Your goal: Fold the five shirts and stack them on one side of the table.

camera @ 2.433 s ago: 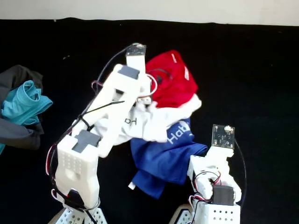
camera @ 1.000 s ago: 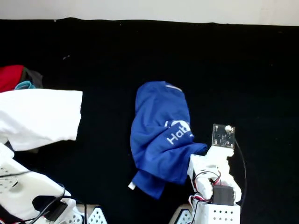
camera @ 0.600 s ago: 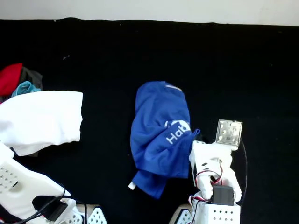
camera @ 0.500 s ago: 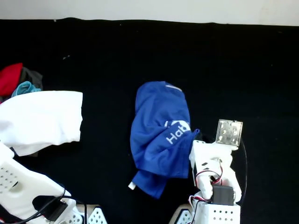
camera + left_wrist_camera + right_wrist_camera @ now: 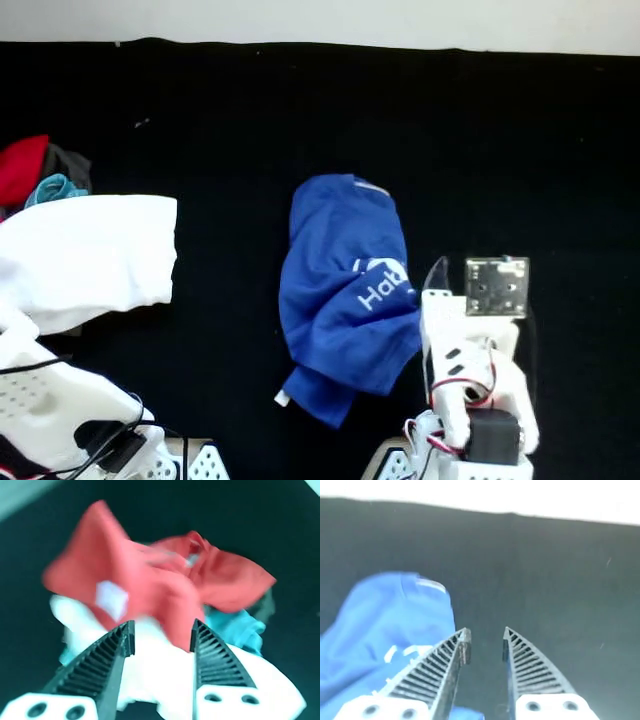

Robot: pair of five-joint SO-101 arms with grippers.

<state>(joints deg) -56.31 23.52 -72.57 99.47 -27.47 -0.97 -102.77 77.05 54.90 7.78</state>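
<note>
Shirts lie in two places on the black table (image 5: 520, 150). The blue shirt (image 5: 340, 290) is crumpled at the middle, nearer the near edge, with white print facing up. The other four are heaped at the left edge: the white shirt (image 5: 95, 255) spreads widest there. Beyond it, toward the far edge, the red shirt (image 5: 20, 165), the teal shirt (image 5: 55, 188) and a bit of the grey shirt (image 5: 72, 163) stick out.

In the left wrist view the left gripper (image 5: 164, 625) hangs over this heap, its jaws wide apart with nothing pinched. The red shirt (image 5: 150, 580) is bunched on top, with the white shirt (image 5: 165, 672) and teal shirt (image 5: 237, 627) beneath. The left arm (image 5: 50, 410) sits at the near left corner, swung out toward the left edge, with the white shirt's near hem against it.

The right arm (image 5: 470, 365) is folded low at the near edge, right of centre, just beside the blue shirt's near right hem. The right gripper (image 5: 486, 630) points toward the far edge, jaws a narrow gap apart and empty, above bare table. The blue shirt (image 5: 385, 625) lies off to one side of it.
</note>
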